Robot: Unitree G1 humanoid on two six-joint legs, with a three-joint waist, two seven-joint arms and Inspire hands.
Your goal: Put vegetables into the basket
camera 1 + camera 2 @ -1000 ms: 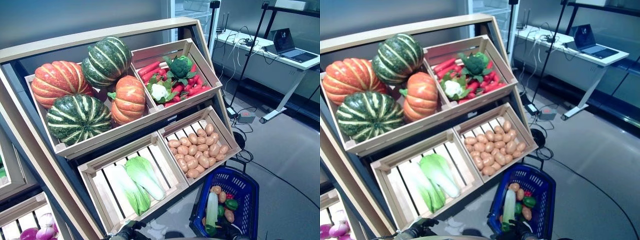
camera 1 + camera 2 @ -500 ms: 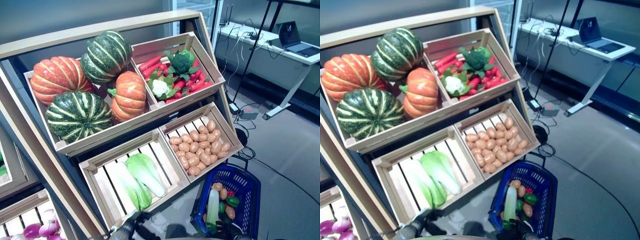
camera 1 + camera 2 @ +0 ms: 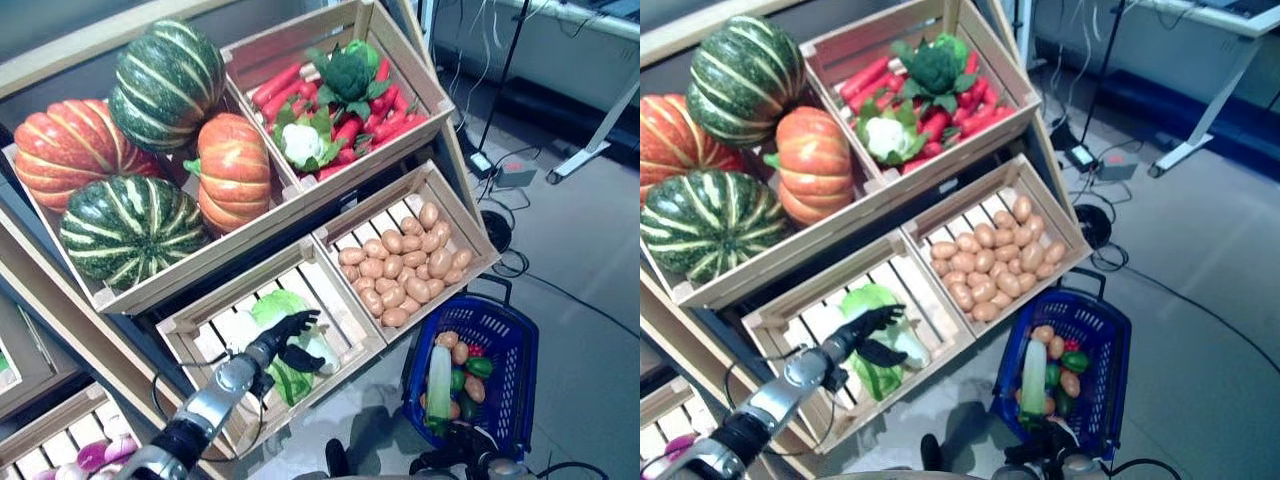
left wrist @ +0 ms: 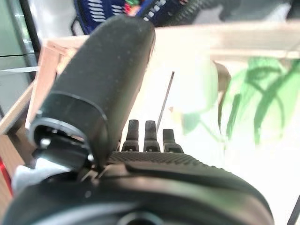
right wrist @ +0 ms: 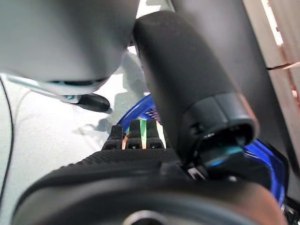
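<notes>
A slanted wooden shelf (image 3: 60, 300) of crates is set on a grey floor (image 3: 590, 250). The left hand (image 3: 288, 340), fingers spread apart, is held over the cabbages (image 3: 285, 372) in the lower-left crate (image 3: 200, 320). The blue basket (image 3: 505, 345) is partly filled. The right hand (image 5: 154, 136) is barely seen; its fingers are spread open.

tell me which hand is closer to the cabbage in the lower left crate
Left. The left hand is spread open right over the cabbage in that crate. The right hand is low down by the blue basket, clear of the crate.
</notes>
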